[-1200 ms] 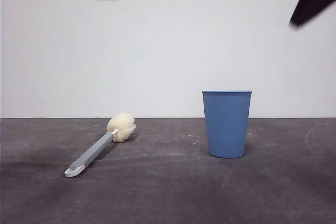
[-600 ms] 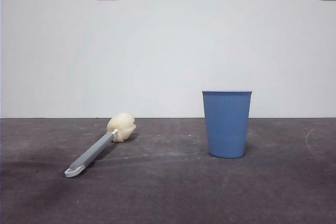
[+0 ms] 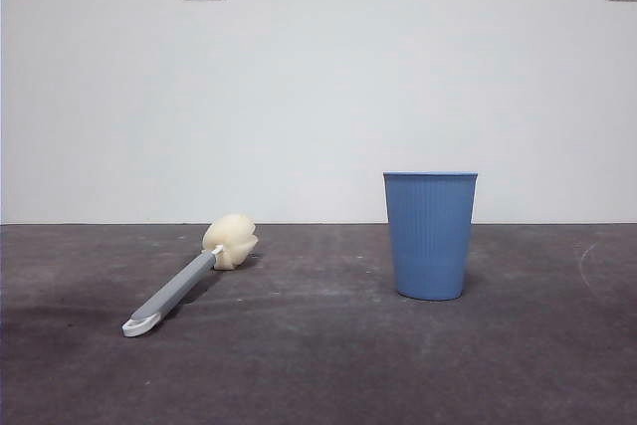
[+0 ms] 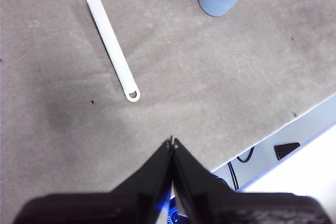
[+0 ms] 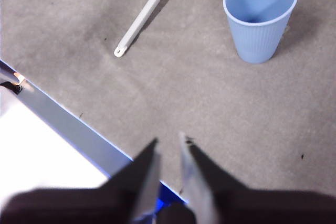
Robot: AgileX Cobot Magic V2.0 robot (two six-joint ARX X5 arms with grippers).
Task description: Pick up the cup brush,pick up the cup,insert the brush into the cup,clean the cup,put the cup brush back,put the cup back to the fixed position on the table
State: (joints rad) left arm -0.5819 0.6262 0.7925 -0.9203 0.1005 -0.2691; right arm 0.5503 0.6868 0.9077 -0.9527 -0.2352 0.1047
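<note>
Your left gripper [image 4: 172, 141] hangs clenched above the dark grey-brown matte table [image 3: 318, 365]; the grey-handled, cream-sponge cup brush [image 4: 112, 45] lies flat well ahead of its fingertips. The ribbed blue plastic cup [image 5: 260, 15] stands upright, well beyond your right gripper [image 5: 169, 142], whose jaws sit slightly parted.

Even, soft light fills the front view; the white wall [image 3: 318, 97] is bright without glare and the tabletop [image 3: 318, 365] reads dull and matte. The cup [image 3: 430, 236] and cup brush [image 3: 184, 286] are sharp, each with only a faint shadow at its base. The left wrist view looks washed out, paling the cup brush [image 4: 110, 45]. In the right wrist view the cup [image 5: 260, 17] throws a soft shadow, and the right pincer [image 5: 168, 145] is blurred, close to the lens.
</note>
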